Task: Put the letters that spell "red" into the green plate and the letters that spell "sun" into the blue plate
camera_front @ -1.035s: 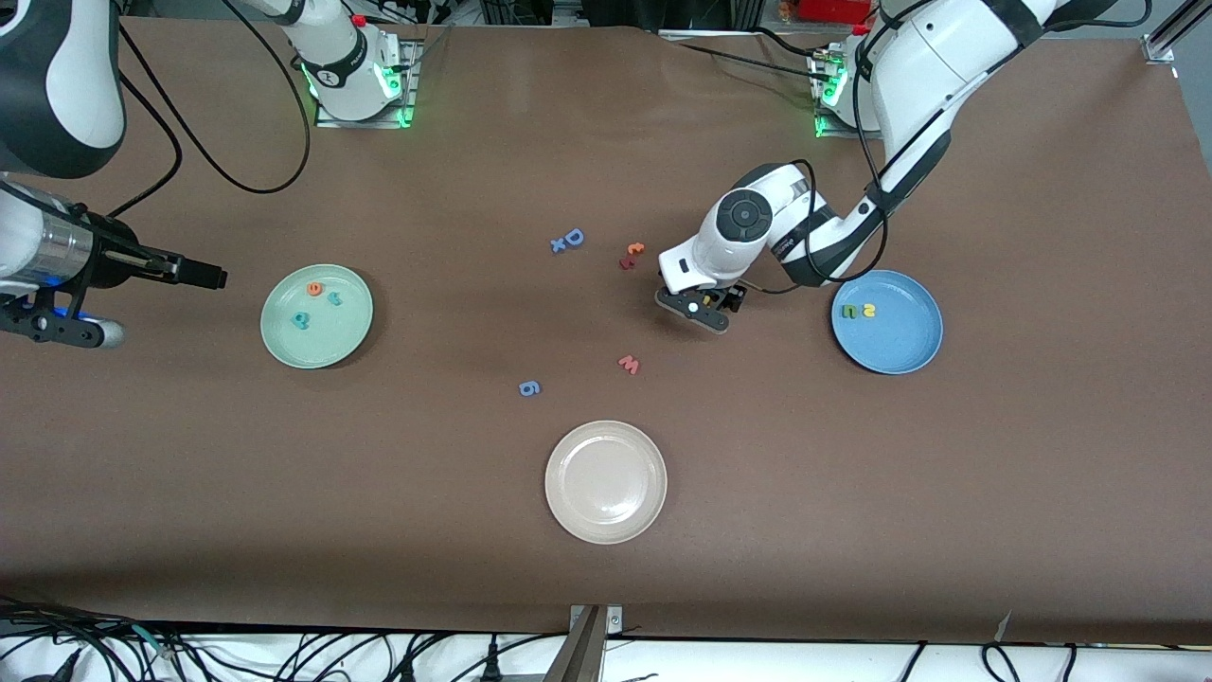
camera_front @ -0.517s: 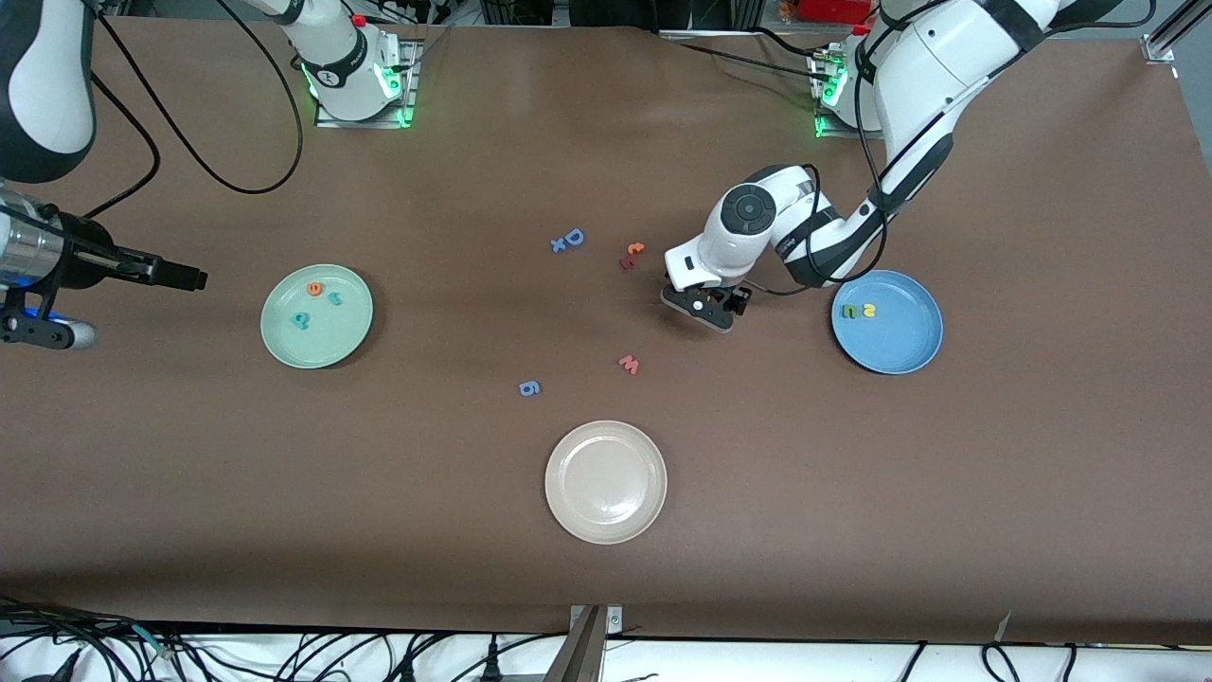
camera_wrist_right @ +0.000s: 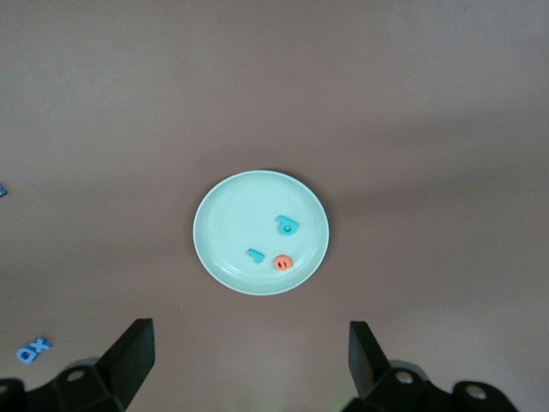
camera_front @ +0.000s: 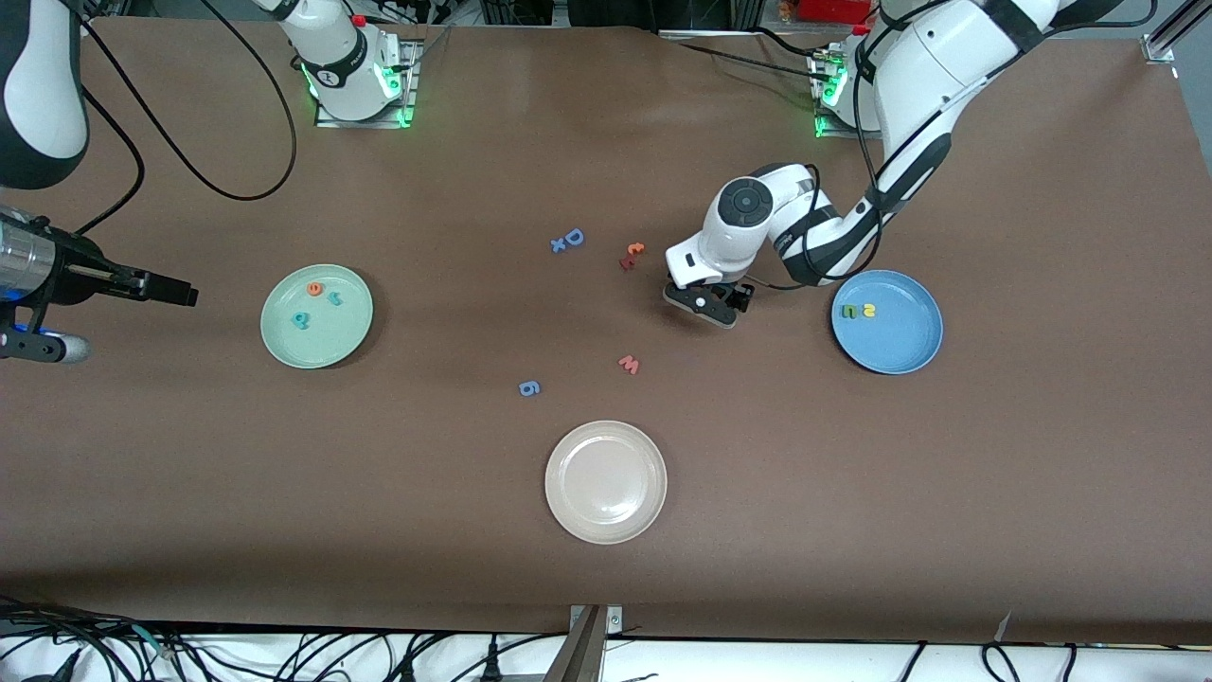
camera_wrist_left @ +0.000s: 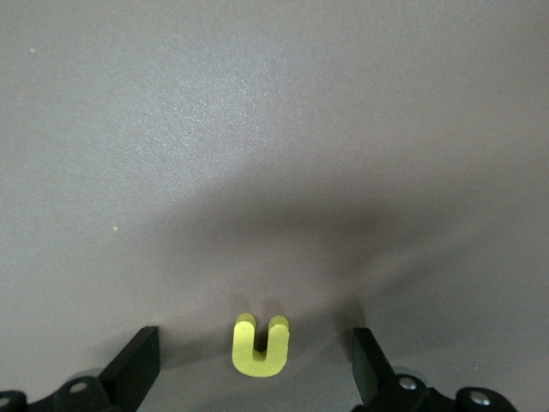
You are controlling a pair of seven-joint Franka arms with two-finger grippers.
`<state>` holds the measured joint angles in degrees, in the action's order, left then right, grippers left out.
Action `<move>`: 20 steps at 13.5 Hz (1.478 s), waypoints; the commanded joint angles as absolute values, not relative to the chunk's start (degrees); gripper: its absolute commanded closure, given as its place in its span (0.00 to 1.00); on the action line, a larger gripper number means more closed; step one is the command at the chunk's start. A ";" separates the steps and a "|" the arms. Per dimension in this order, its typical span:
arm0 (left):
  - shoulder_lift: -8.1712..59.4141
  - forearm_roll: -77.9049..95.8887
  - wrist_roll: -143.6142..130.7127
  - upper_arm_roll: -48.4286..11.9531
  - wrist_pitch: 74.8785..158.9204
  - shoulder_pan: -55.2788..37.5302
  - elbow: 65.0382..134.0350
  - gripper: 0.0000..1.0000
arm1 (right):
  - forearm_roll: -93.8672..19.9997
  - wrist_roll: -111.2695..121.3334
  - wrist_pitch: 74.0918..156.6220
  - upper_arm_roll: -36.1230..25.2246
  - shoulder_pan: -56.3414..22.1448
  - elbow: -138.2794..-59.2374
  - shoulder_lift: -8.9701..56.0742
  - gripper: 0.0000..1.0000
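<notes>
Nearest you: round cream-white plate (camera_front: 606, 481), lying flat. At its eleven o'clock, small blue foam g (camera_front: 529, 387); at its twelve, pinkish-red foam w (camera_front: 629, 364).

Next row, toward the right arm's end: round pale mint-green plate (camera_front: 316, 315). In it you have the orange foam e (camera_front: 314, 288) at twelve o'clock, the teal foam r (camera_front: 334, 298) at two and the teal foam d (camera_front: 301, 320) at nine.

Right gripper (camera_front: 175, 290) hangs over bare table at this plate's nine o'clock, jaws spread, nothing between them.

Toward the left arm's end: round medium-blue plate (camera_front: 886, 322). Green foam n (camera_front: 850, 311) and small yellow foam s (camera_front: 869, 309) lie side by side at its ten o'clock.

Left gripper (camera_front: 705, 308) is low over the table at the blue plate's nine o'clock. Jaws spread; the yellow foam u (camera_wrist_left: 260, 345) lies flat between the fingers (camera_wrist_left: 137, 365), touching neither.

Farthest from you: blue foam D and x (camera_front: 568, 240), and just beside them the orange and red letter pair (camera_front: 632, 255), at the left gripper's ten o'clock.
</notes>
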<state>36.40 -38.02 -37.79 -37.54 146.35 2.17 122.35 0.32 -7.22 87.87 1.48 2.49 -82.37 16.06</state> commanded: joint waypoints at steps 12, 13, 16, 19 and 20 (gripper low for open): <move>34.28 -43.15 -46.49 -38.14 147.22 2.20 124.19 0.41 | 1.67 -6.95 89.21 6.94 6.86 -82.18 16.17 0.00; 34.28 -43.15 -46.49 -38.14 147.22 2.20 124.28 0.42 | 1.58 -6.77 89.12 6.94 6.86 -82.26 16.26 0.00; 34.19 -43.15 -46.76 -38.14 147.13 2.20 124.37 0.48 | 1.58 -6.77 89.12 6.94 6.86 -82.44 16.35 0.00; 34.28 -43.24 -47.72 -38.14 147.13 2.11 124.54 0.60 | 1.58 -6.68 89.12 6.94 6.94 -82.44 16.52 0.00; 34.36 -43.24 -48.16 -38.14 147.04 2.11 124.54 0.63 | 1.58 -6.68 89.12 6.94 6.94 -82.44 16.52 0.00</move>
